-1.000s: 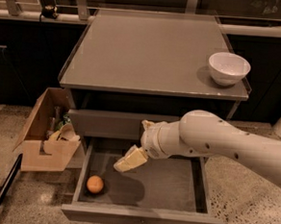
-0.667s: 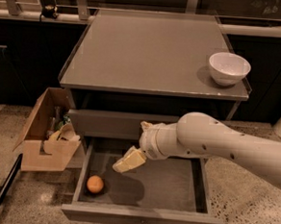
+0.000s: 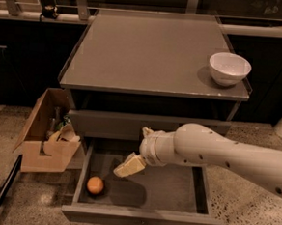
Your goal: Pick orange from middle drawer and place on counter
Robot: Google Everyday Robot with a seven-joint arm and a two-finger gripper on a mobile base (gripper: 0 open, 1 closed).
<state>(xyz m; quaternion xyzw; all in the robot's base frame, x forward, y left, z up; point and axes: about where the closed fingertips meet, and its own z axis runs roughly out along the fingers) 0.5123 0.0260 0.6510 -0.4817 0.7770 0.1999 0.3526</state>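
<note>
1. Gripper (image 3: 127, 166): hangs over the pulled-out middle drawer (image 3: 193, 195), up and right of the orange, apart from it. It is spread wide.
2. Orange (image 3: 95, 185): rests in the drawer's front-left corner.
3. Counter (image 3: 150, 52): carries a white bowl (image 3: 229, 68) near its right edge.

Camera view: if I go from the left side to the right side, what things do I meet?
cardboard box on the floor → orange in the middle drawer → tool over the drawer, just right of the orange → white bowl on the counter
</note>
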